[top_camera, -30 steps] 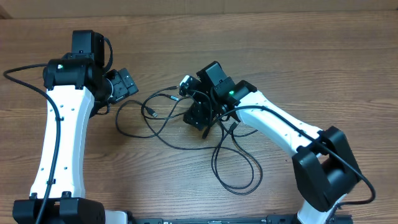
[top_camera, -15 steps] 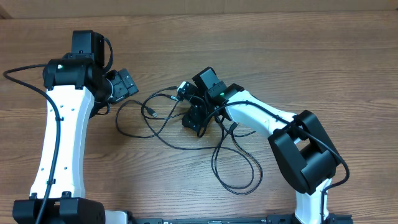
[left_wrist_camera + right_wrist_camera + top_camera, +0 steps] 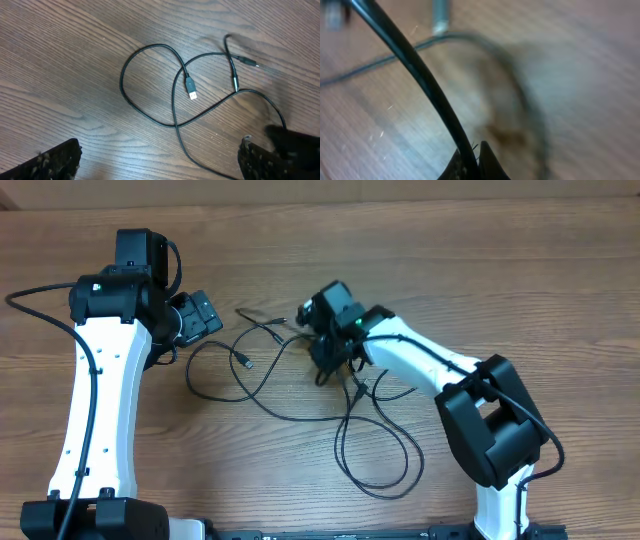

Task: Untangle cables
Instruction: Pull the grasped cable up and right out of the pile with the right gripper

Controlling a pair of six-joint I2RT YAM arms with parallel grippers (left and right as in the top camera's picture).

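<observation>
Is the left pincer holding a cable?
No, the left pincer is open, and the cables lie loose ahead of it, touching neither finger.

Black cables — brown wood-grain table, white arms with black joints.

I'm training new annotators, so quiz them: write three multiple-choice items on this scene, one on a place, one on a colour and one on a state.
1. Where is the right tool?
A) over the cables in the middle of the table
B) at the table's left edge
C) off the table

2. What colour are the cables?
A) white
B) black
C) red

3. How is the left tool?
A) shut on a cable
B) open and empty
C) shut on a plug

Answers:
1 A: the overhead view shows it above the tangle at mid-table.
2 B: every cord is black against the brown wood.
3 B: its wrist view shows it spread wide, holding nothing.
</observation>
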